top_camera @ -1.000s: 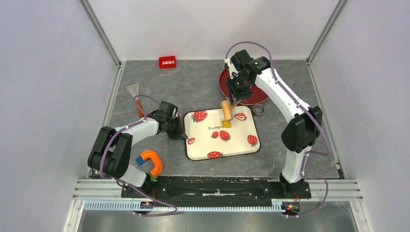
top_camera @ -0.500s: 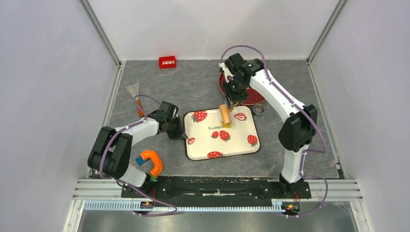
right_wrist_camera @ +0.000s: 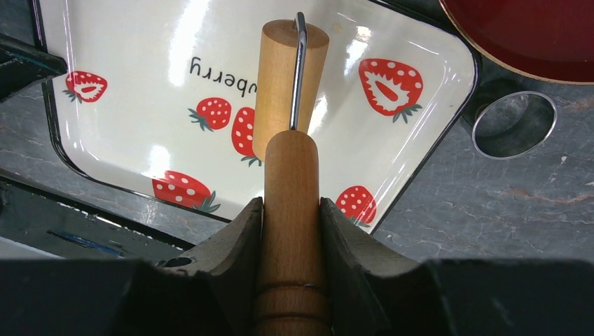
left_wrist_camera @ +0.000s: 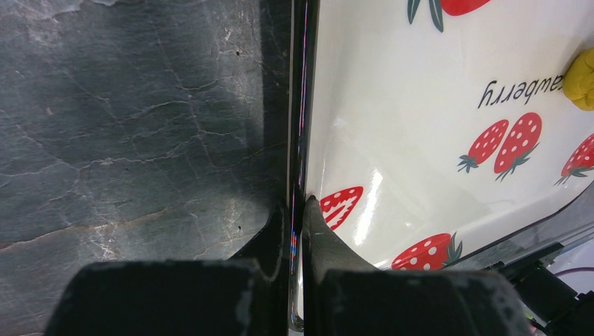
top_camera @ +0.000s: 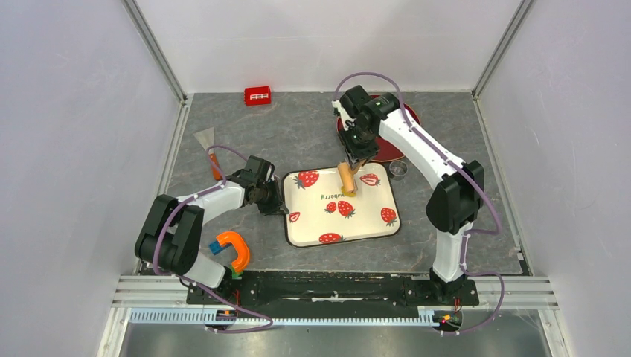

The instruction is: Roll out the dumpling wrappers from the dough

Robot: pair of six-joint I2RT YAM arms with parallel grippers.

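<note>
A lump of bright yellow dough (top_camera: pixel 348 193) (left_wrist_camera: pixel 581 77) lies on the white strawberry-print tray (top_camera: pixel 368 217) (left_wrist_camera: pixel 392 105) (right_wrist_camera: pixel 140 77). My right gripper (top_camera: pixel 359 155) (right_wrist_camera: pixel 291 210) is shut on the handle of the tan wooden roller (top_camera: pixel 345 177) (right_wrist_camera: pixel 284 77), whose barrel hangs over the tray's far half, just behind the dough. From the right wrist, the barrel hides the dough. My left gripper (top_camera: pixel 281 207) (left_wrist_camera: pixel 298 210) is shut on the tray's left rim. The dumpling wrappers are out of view.
A red plate (top_camera: pixel 391 152) (right_wrist_camera: pixel 532 35) sits behind the tray, partly under my right arm, with a round metal cutter ring (top_camera: pixel 399 169) (right_wrist_camera: pixel 513 124) beside it. A red block (top_camera: pixel 257 95) lies far back, a scraper (top_camera: pixel 210 152) at the left, an orange clamp (top_camera: pixel 232 249) near my left base.
My right arm has swung left, and the roller's barrel has moved a little nearer to the dough. The left arm and the tray have not moved.
</note>
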